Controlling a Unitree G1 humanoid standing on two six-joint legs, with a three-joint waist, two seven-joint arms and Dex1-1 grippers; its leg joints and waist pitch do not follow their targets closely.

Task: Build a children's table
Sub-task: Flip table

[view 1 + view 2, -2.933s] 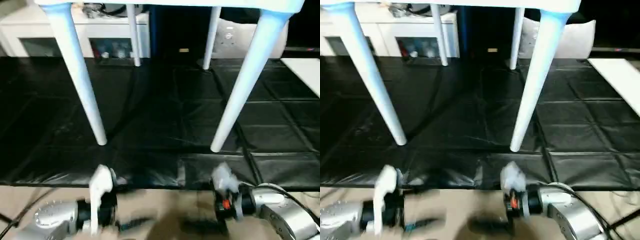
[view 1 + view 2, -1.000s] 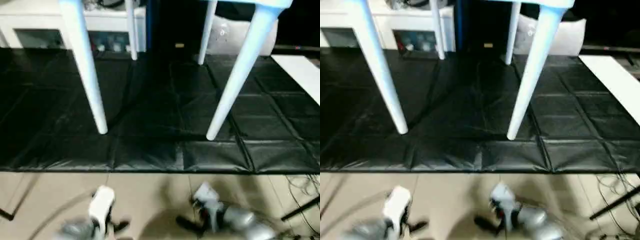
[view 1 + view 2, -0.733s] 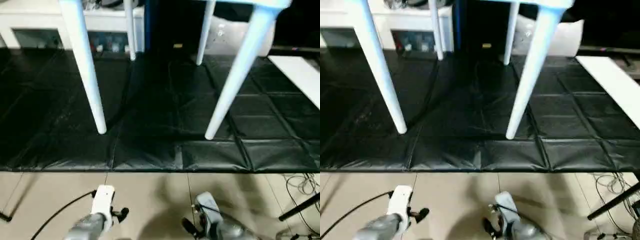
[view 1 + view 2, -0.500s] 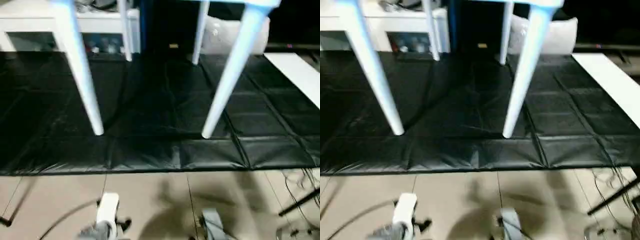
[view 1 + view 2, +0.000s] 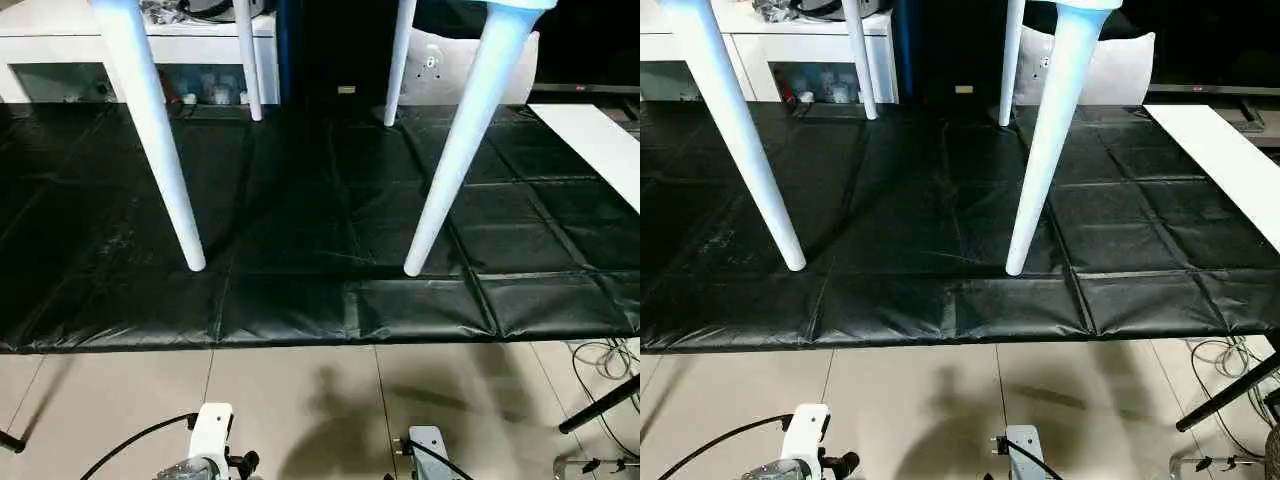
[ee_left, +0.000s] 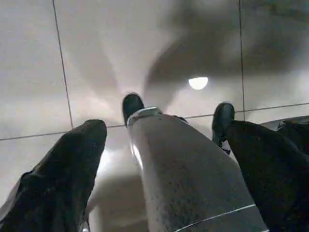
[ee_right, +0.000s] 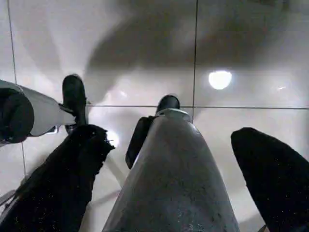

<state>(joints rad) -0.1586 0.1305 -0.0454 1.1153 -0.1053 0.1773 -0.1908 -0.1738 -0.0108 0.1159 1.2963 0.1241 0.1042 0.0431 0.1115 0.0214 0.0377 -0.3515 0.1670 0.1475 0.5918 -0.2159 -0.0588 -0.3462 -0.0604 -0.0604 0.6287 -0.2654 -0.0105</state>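
The children's table stands upright on a black mat [image 5: 300, 220]. Its near left leg [image 5: 150, 130] and near right leg [image 5: 460, 140] rest on the mat, and two far legs [image 5: 246, 60] [image 5: 400, 60] stand behind them. A corner of the top [image 5: 520, 4] shows at the upper edge. Both arms hang low over the tiled floor, away from the table: left wrist [image 5: 210, 445], right wrist [image 5: 425, 450]. My left gripper [image 6: 164, 130] is open, black fingers [image 6: 63, 174] wide apart, holding nothing. My right gripper [image 7: 169, 135] is open too, also holding nothing.
A white cabinet [image 5: 60, 60] and a grey cushion [image 5: 450, 65] stand behind the mat. A white board [image 5: 600, 140] lies at the right. Cables and a black stand leg [image 5: 600, 400] lie on the tiles at the lower right. The robot's own grey leg [image 6: 188, 179] shows beneath the grippers.
Both arms have sunk lower toward the picture's bottom edge and the camera has shifted slightly. The table has not moved, and both grippers stay open.
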